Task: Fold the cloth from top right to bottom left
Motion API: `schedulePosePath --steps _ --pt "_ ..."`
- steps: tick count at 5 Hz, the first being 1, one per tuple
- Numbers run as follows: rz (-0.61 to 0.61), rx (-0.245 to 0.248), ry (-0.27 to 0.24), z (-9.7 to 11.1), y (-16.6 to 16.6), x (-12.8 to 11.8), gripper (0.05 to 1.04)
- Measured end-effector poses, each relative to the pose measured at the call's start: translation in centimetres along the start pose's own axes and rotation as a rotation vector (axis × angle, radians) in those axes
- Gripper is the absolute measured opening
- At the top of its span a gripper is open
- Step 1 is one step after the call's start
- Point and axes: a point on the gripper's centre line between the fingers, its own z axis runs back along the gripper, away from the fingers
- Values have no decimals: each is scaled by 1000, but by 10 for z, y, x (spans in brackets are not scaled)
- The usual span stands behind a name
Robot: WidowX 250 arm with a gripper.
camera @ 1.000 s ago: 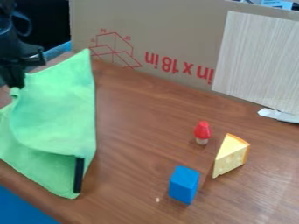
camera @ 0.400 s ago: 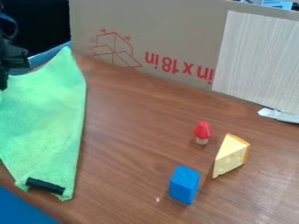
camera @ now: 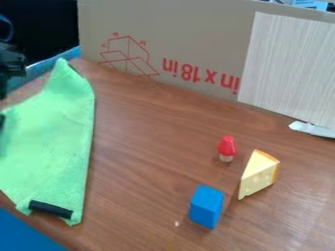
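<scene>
camera view: green cloth below jaws at left edge; can't tell if pinched.

The block lies right of the cloth, before the mushroom.

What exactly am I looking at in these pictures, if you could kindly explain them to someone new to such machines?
The black machine at the upper left is a robot arm, whose hand is at the left edge by the green cloth. Every picture comes from one fixed camera looking down at a slant. On the wooden table, the cloth lies at the left; to the right are a small red-topped toy, a cheese wedge and a blue block. Cardboard stands behind. I cannot tell whether the hand is gripping the cloth.
</scene>
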Motion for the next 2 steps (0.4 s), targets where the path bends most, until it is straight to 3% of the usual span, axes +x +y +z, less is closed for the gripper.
schedulePosePath --steps 1,2 --pt "1 8 12 6 2 3 838" --pt "6 20 16 13 4 9 1008"
